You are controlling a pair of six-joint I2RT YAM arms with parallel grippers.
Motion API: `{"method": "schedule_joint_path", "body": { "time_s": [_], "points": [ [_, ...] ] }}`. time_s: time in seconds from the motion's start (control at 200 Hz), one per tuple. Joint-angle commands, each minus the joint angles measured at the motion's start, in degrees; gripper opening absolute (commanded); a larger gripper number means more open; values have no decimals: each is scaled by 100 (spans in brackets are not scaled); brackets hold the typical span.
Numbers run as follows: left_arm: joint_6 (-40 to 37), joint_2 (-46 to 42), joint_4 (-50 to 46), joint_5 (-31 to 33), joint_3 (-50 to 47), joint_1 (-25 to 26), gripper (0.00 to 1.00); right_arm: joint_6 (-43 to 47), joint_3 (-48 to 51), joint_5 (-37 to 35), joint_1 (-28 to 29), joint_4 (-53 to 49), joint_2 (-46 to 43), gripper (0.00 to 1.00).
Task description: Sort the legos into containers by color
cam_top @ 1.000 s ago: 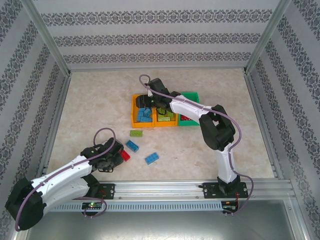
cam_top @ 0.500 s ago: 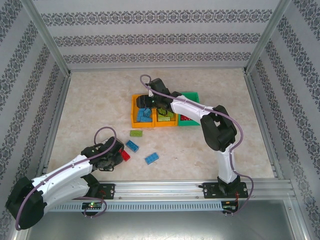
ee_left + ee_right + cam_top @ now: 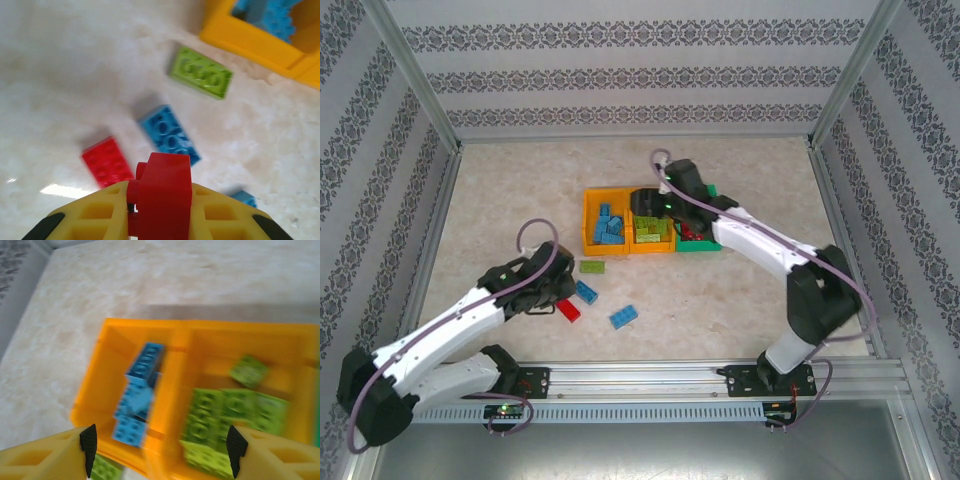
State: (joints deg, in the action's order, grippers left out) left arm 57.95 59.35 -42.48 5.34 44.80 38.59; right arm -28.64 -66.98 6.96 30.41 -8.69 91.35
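Marbled beige counter (image 3: 510, 200) is carrying everything, with a metal rail (image 3: 650, 375) running along its near edge. Nearest, the left pincer (image 3: 160, 195) is pinching one red brick (image 3: 162, 182) between its yellow fingers (image 3: 100, 215).

Just beyond it, four loose bricks are lying flat on the counter. One loose red brick (image 3: 107, 161) is sitting closest, and one blue brick (image 3: 170, 134) is lying just beside it. A second blue brick (image 3: 624, 316) is resting off to the right, and one lime green brick (image 3: 200, 78) is lying nearest the containers.

Farther back, three containers are standing in a row, side by side. The left orange bin (image 3: 587, 228) is holding blue pieces, and the middle orange bin (image 3: 653, 248) is holding lime green ones. The green bin (image 3: 702, 246) on the right is lying partly under the right arm, with a little red showing inside.

The right pincer (image 3: 161, 445) is hovering over the two orange bins, its fingers spread wide with nothing between them.

Behind it all, grey patterned wallpaper (image 3: 640, 80) is lining three walls, with aluminium posts rising at the corners.
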Motion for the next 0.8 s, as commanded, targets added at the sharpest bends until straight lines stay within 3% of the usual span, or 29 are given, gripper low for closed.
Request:
{"method": "schedule_joint_path", "body": {
  "time_s": [0.0,0.26,0.505,0.664,0.799],
  "points": [
    [-884,775,661,-171,736,240,16,-92,845,-397,-459,-98,-567,72],
    [-2317,3214,1376,-750,3076,605,16,-498,2560,-667,-1353,-300,-1819,73],
    [-3185,5220,1532,-1554,5278,597,16,-827,3309,-693,-1453,-537,-2270,73],
    [-3467,6315,1153,-1646,6638,590,16,-1021,3713,-694,-1457,-625,-2677,73],
    [-3517,6874,1145,-1748,7234,546,16,-1193,4041,-738,-1443,-608,-3177,72]
  ]
}}
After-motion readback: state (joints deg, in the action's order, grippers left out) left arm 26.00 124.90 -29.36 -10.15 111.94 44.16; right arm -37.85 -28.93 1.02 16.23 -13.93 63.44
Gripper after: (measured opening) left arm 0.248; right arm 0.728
